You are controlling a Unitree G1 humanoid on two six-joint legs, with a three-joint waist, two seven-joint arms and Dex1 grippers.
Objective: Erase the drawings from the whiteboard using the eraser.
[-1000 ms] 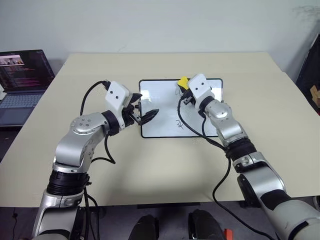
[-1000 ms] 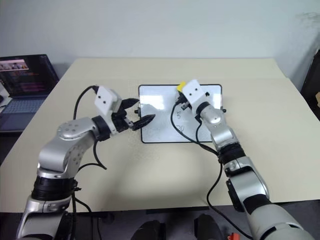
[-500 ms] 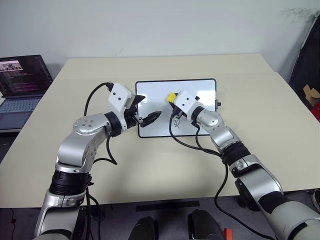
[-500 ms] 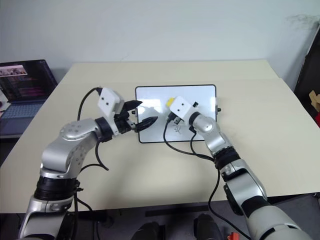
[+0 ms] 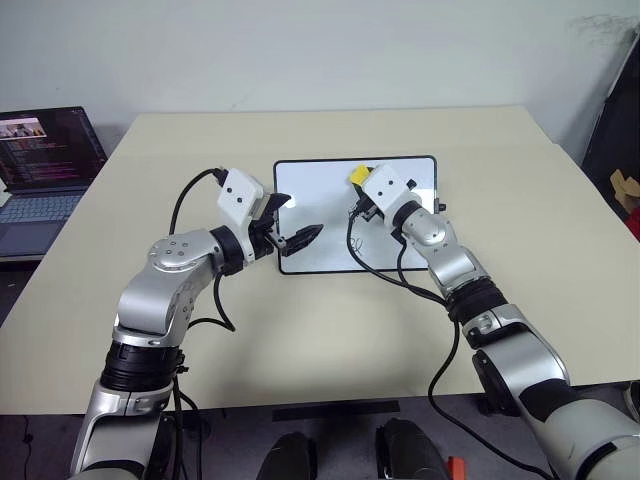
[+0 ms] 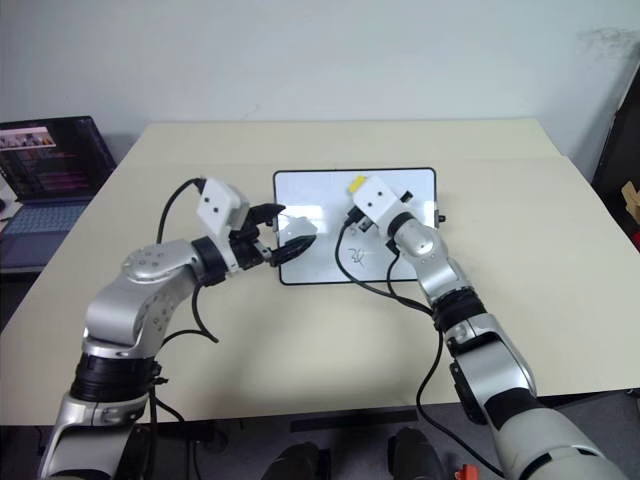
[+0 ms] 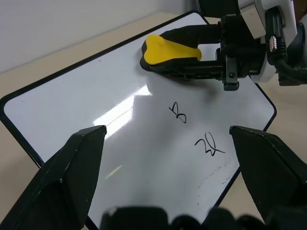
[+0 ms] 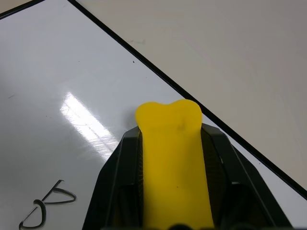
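Table (image 5: 520,200) carries the whiteboard (image 5: 320,240), lying flat at centre, long side running across the robot's front. A laptop (image 5: 45,165) sits off at the far left, not in play.

Right arm is the working one. Right gripper (image 7: 184,53) is clamped on the eraser (image 7: 170,48), jaws closed hard against its sides, yellow face up and the dark face toward the board. Eraser's long axis runs along the fingers, pointing forward and to the left. It sits over the far part of the board, just inside the far rim; can't tell from these views whether the pad is touching the surface or just above it.

Left gripper (image 5: 292,227) hovers over the board's near-left area, jaws wide apart, holding nothing. It's not on the frame, so the board isn't pinned.

Key relation: two drawings are readable in the left wrist view, a "3"-like mark (image 7: 178,112) and a second scribble (image 7: 209,145) further on. Both lie on the near side of the eraser, toward the robot, the first close to the pad and the second beyond it on roughly the same line. My read: the next stroke has to pull the eraser back toward the robot, pad broadside across the column. Right arm is clearly nearer; the open left one could steady the frame if the board slides.
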